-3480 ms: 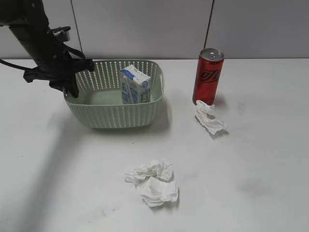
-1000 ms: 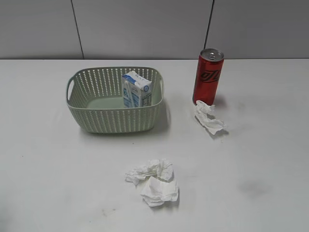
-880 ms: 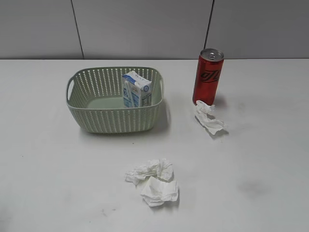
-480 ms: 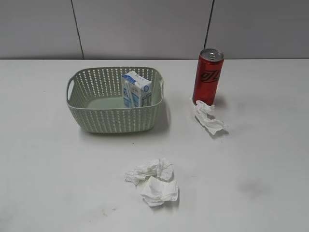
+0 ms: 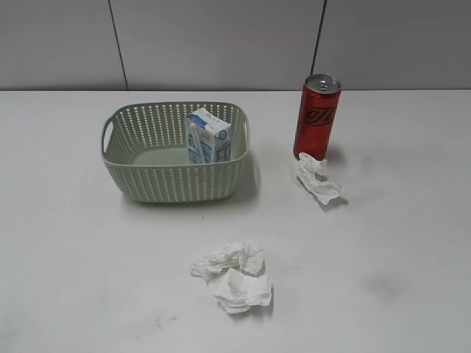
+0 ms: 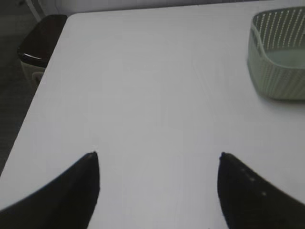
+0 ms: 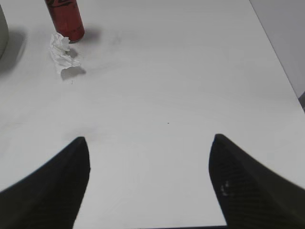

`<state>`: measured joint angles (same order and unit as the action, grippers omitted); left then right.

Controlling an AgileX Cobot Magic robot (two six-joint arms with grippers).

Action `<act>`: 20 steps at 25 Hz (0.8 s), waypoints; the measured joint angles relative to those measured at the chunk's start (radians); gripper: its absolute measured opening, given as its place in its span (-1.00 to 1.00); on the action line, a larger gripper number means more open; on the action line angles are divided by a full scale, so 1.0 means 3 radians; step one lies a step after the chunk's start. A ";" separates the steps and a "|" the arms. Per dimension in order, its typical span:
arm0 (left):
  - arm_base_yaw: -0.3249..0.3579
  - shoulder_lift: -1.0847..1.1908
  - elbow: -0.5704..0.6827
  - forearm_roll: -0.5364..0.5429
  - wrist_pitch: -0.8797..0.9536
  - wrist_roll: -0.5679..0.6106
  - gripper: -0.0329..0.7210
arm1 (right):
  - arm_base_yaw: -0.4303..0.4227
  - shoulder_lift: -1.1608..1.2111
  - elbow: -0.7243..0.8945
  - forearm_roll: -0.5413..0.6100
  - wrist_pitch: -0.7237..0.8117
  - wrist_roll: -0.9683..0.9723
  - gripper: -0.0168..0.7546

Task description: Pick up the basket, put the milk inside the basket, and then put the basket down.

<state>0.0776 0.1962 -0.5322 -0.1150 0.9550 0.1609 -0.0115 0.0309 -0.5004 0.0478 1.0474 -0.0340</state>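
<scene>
- The left end effector [image 6: 157, 191] is spread wide with nothing between its two dark tips; only bare desk [image 6: 143, 95] lies under it in the left wrist view, and the basket [image 6: 279, 57] sits well apart at that view's far right edge.
- The right end effector [image 7: 148, 183] is likewise spread and empty, hanging over bare desk, with the red can [image 7: 65, 18] and a crumpled tissue [image 7: 62, 52] far off at the top left of the right wrist view.
- Neither arm shows in the exterior view, so both are clear of the working area.
- The basket [image 5: 176, 153] rests flat on the desk [image 5: 383, 235] at the left far side, upright, with no end effector touching it.
- The milk [image 5: 209, 137] stands inside the basket, toward its right far part, upright or nearly so, its gabled top just above the rim.
- The red can [image 5: 317, 116] stands to the right of the basket, apart from it; one tissue [image 5: 318, 179] lies just in front of the can and a second wad of tissue [image 5: 233, 276] lies near the front middle of the desk.
- Judging from how things lie, all three parts of the task look done: the milk is in the basket and the basket is set down and released.
- Nothing seems left beyond parking the arms; I see no step outstanding.
</scene>
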 joint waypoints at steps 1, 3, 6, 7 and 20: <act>0.0000 -0.0065 0.0000 0.0000 0.0000 0.0000 0.65 | 0.0000 0.0000 0.0000 0.0000 0.0000 0.0000 0.57; 0.0000 -0.0239 0.0000 0.0000 -0.0004 0.0000 0.65 | 0.0000 0.0000 0.0000 0.0000 0.0000 0.0000 0.57; 0.0000 -0.0480 0.0000 0.0000 0.0003 0.0000 0.65 | 0.0000 0.0000 0.0000 0.0000 0.0000 0.0000 0.57; 0.0000 -0.0550 0.0000 0.0000 0.0013 0.0000 0.65 | 0.0000 0.0000 0.0000 0.0000 0.0000 0.0000 0.57; 0.0000 -0.0673 0.0093 0.0062 0.0337 -0.0058 0.65 | 0.0000 0.0000 0.0000 0.0000 0.0000 0.0000 0.57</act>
<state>0.0776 -0.0059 -0.5043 -0.0966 1.0562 0.1435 -0.0115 0.0309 -0.5004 0.0478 1.0474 -0.0340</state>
